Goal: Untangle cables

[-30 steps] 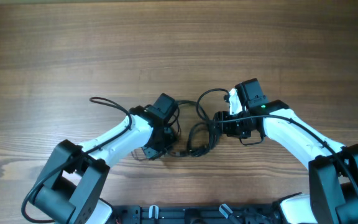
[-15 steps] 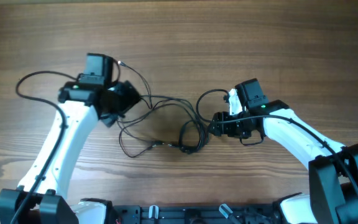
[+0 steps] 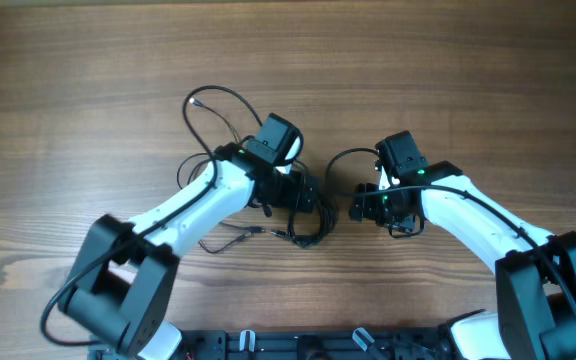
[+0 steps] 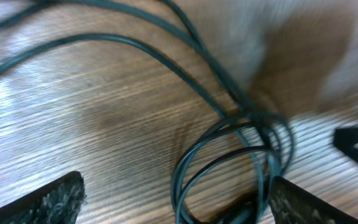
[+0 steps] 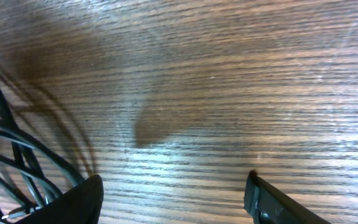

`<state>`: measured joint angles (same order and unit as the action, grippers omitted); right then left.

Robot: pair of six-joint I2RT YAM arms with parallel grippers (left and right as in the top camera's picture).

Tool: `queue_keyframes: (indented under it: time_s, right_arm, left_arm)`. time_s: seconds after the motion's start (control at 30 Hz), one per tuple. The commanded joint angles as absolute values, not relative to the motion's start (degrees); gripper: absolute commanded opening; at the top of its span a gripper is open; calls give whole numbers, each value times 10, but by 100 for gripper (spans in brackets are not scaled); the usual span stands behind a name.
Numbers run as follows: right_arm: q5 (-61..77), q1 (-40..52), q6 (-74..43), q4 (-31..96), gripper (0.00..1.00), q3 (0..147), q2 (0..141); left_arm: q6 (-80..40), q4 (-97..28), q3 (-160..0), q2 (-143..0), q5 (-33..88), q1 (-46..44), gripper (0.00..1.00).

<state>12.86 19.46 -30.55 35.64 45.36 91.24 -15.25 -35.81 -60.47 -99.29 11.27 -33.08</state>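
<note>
Left gripper: fingers apart, back over cables at centre of table after swing out to far left half second ago. Coil lies between its fingers, unclamped. Strands stretched leftward then; now still spread out there, only the coil just beside right gripper, also apart and empty. Judgement: little separation gained, loops still crossed, fresh grasp needed.
</note>
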Motion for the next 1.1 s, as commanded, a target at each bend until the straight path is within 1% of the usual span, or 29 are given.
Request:
queue_keyframes:
  time_s: [0.0,0.03,0.13,0.17,0.23,0.27,0.3,0.33,0.37,0.4,0.47,0.5,0.63,0.7,0.77,0.8,0.87,0.97,1.07]
  right_arm:
    - [109,196,-321,359,76,454,920]
    - [109,196,-321,359,77,454,920]
    - [109,196,-321,359,79,454,920]
    - [110,196,-321,359,82,454,920]
    - [110,196,-321,361,83,454,919]
    - [110,196,-321,361,83,454,920]
    - [110,196,-321,361,83,454,920]
    - [110,196,-321,361,83,454,919]
    - [110,196,-321,361,83,454,919]
    - [110,196,-321,361,83,454,920]
    - [110,196,-321,361,84,454,920]
    - [110,196,-321,361,84,454,920]
    - [125,197,-314,357,91,454,919]
    - [182,197,-278,333,89,454,920]
    - [218,197,-269,308,90,454,919]
    - [233,197,-269,290,91,454,919]
    - [273,196,-269,241,92,454,919]
    - [367,196,-272,154,93,454,919]
    - [425,197,-288,116,93,454,919]
  left_arm:
    - [-20,-379,-599,-1022,115,-341,91]
    - [6,-384,-599,-1026,116,-341,89]
    - [28,-363,-599,-1039,116,-342,90]
    - [28,-349,-599,-1046,115,-343,89]
    - [28,-320,-599,-1058,115,-343,85]
    - [28,-311,-599,-1059,115,-343,79]
    - [28,-305,-599,-1059,115,-343,63]
    - [27,-303,-599,-1059,116,-343,52]
    - [25,-302,-599,-1059,116,-343,39]
    - [24,-305,-599,-1059,116,-343,16]
    - [6,-309,-599,-1059,116,-343,4]
    - [6,-312,-599,-1059,116,-343,4]
    - [6,-344,-599,-1029,116,-342,4]
    - [7,-366,-599,-973,133,-342,4]
    - [7,-397,-599,-918,150,-342,4]
    - [11,-425,-599,-874,174,-342,4]
    - [11,-445,-599,-830,176,-342,4]
    - [11,-463,-599,-782,187,-342,4]
    - [11,-468,-599,-760,201,-342,4]
